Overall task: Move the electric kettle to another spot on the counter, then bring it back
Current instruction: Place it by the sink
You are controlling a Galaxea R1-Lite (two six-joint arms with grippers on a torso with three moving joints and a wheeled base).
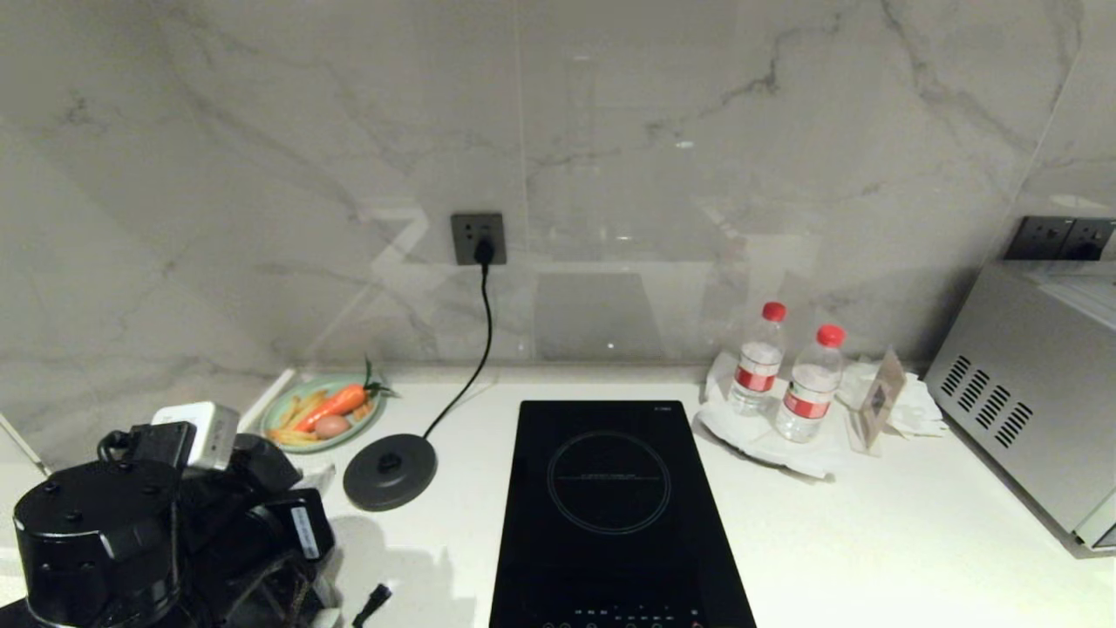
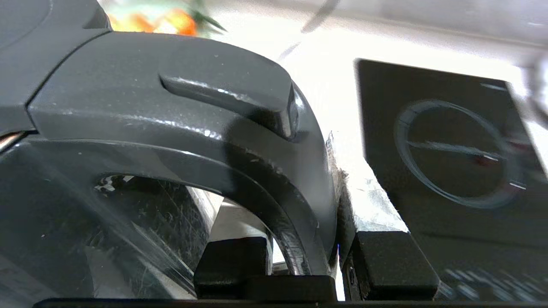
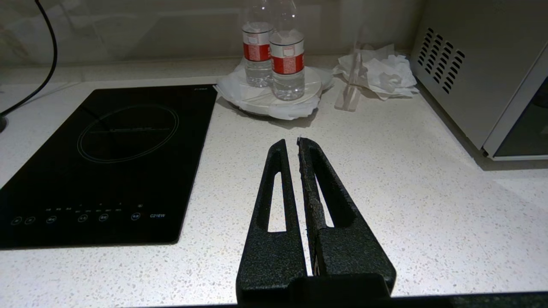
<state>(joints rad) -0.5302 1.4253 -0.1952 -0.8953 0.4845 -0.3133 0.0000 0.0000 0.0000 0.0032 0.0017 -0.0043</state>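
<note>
Kettle handle (image 2: pixel 239 141) fills my left wrist view, the left gripper (image 2: pixel 308 261) clamped around its loop, one finger inside, one outside. I judge the electric kettle (image 1: pixel 96 532) rigid, glossy and top-heavy, so the handle is the right hold. Ahead of the gripper lies its empty base disc (image 1: pixel 390 471). My right gripper (image 3: pixel 291 147) hovers closed over the counter (image 3: pixel 406 179).

The left arm (image 1: pixel 131 523), at about eight o'clock in the head view, is matte black: a round capped joint with small screws, a white-grey box on top, a white label, perhaps a loose cable. The right gripper (image 3: pixel 292 143) has long, black, rough-textured fingers (image 3: pixel 274 201) with slotted cut-outs.
</note>
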